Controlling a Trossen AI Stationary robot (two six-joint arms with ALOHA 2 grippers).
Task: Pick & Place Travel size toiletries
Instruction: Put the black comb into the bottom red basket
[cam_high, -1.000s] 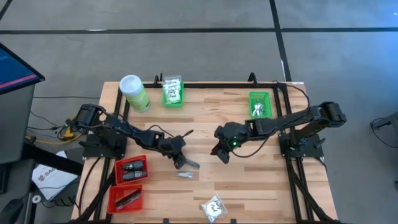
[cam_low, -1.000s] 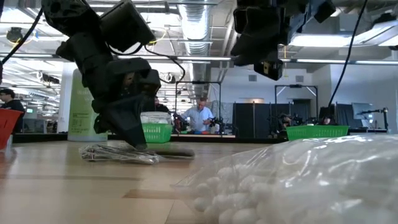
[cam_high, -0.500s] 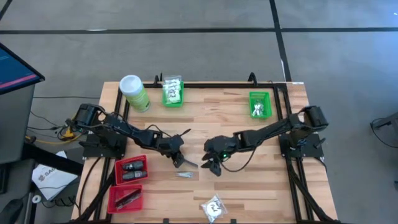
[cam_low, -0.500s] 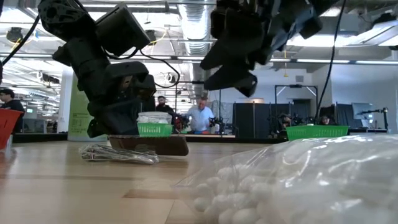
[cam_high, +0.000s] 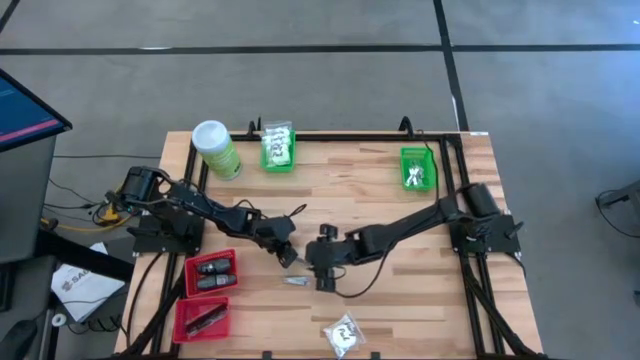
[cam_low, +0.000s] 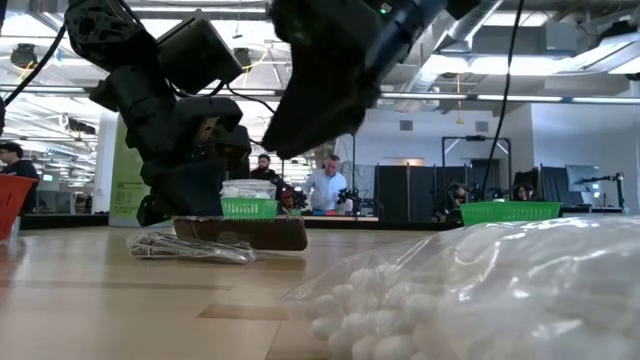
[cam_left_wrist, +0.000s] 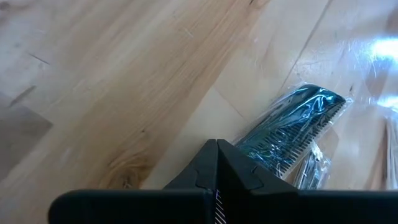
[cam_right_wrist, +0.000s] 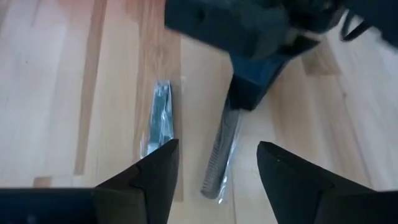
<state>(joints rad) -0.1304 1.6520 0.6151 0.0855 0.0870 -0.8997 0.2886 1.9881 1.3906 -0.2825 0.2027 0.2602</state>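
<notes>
A dark comb in clear film (cam_left_wrist: 292, 130) lies on the wooden table near its middle, next to a slim silvery sachet (cam_right_wrist: 160, 121). My left gripper (cam_high: 287, 254) is shut, its tips at one end of the comb. My right gripper (cam_right_wrist: 217, 144) hangs open just above the comb's other end (cam_right_wrist: 214, 177), one finger on either side, touching nothing. In the low view, my right gripper (cam_low: 300, 120) hangs over the comb (cam_low: 245, 233). A clear bag of white balls (cam_high: 343, 333) lies by the near edge. My left gripper's shut fingertips (cam_left_wrist: 216, 149) meet the comb's wrapped end (cam_left_wrist: 245, 146), slanting down from the table's left. Whether they pinch the film or only press on it, I cannot tell. The rest of the comb lies on the table, pointing away from the fingers.
Two red baskets (cam_high: 211, 272) (cam_high: 202, 318) stand at the near left. A green basket with white packets (cam_high: 278, 148) and a light-green canister (cam_high: 215, 148) stand at the far edge. Another green basket (cam_high: 418, 168) is at the far right. People stand in the room behind.
My right gripper has swung from the table's middle right toward the left and near edge, sinking and rolling, until it stands over the comb beside my left gripper. In the low view the comb has slid a little left and shows a broader face than before.
</notes>
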